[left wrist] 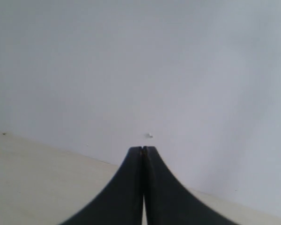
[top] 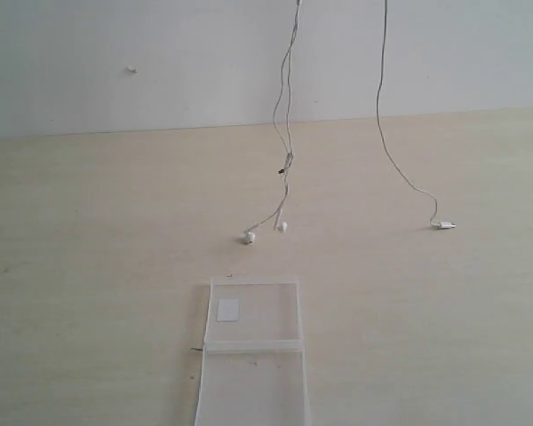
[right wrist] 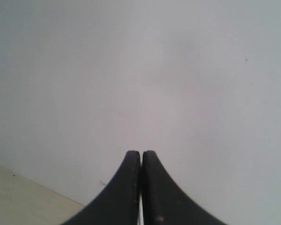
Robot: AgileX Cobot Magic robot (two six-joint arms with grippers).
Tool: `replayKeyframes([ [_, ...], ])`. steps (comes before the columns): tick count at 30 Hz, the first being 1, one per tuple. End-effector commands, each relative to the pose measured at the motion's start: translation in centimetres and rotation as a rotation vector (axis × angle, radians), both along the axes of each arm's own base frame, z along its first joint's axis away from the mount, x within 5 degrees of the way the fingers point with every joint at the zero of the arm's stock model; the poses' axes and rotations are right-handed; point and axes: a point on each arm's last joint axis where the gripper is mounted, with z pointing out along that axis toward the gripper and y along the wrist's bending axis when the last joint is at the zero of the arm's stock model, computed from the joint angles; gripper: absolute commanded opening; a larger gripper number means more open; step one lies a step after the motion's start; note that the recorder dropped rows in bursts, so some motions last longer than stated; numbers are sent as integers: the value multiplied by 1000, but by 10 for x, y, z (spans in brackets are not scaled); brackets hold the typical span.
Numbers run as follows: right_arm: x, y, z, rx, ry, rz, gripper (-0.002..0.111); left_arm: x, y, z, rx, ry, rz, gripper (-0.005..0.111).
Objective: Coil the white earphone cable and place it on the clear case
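The white earphone cable [top: 289, 133] hangs from above the top edge of the exterior view in two strands. The left strand ends in two earbuds [top: 249, 237] that touch the table. The right strand [top: 384, 133] ends in a small plug [top: 444, 225] that lies on the table. Nearer the front lies the clear case [top: 258, 382], flat, with a white sticker [top: 228, 310]. Both grippers are out of the exterior view. My left gripper [left wrist: 143, 149] and right gripper [right wrist: 141, 152] are shut, each with a thin white sliver low between its fingers, and both face the wall.
A pale wooden table [top: 89, 266] runs back to a white wall [top: 115, 53]. A small white speck [top: 131, 69] sits on the wall at the left.
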Motion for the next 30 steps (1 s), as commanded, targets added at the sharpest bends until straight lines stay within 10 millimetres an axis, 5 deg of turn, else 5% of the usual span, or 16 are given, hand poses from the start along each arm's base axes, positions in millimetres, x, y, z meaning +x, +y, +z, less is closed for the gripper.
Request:
replayKeyframes([
  [1, -9, -4, 15, -4, -43, 22, 0, -1, 0, 1, -143, -35, -31, 0],
  [7, -20, -4, 37, -6, -88, 77, 0, 1, -4, -13, -183, 128, -59, 0],
  [14, -26, -7, 52, 11, -133, 77, 0, -6, -11, 17, -193, 123, -133, 0],
  [20, -28, -8, 56, 23, -137, 82, 0, -6, -33, 28, -105, 138, -371, 0],
  [24, -29, -8, 56, -23, -153, 86, 0, 13, -46, 44, 33, 106, -548, 0],
  [30, -29, -8, 59, -30, -193, 75, 0, 67, -54, 67, 147, 212, -754, 0],
])
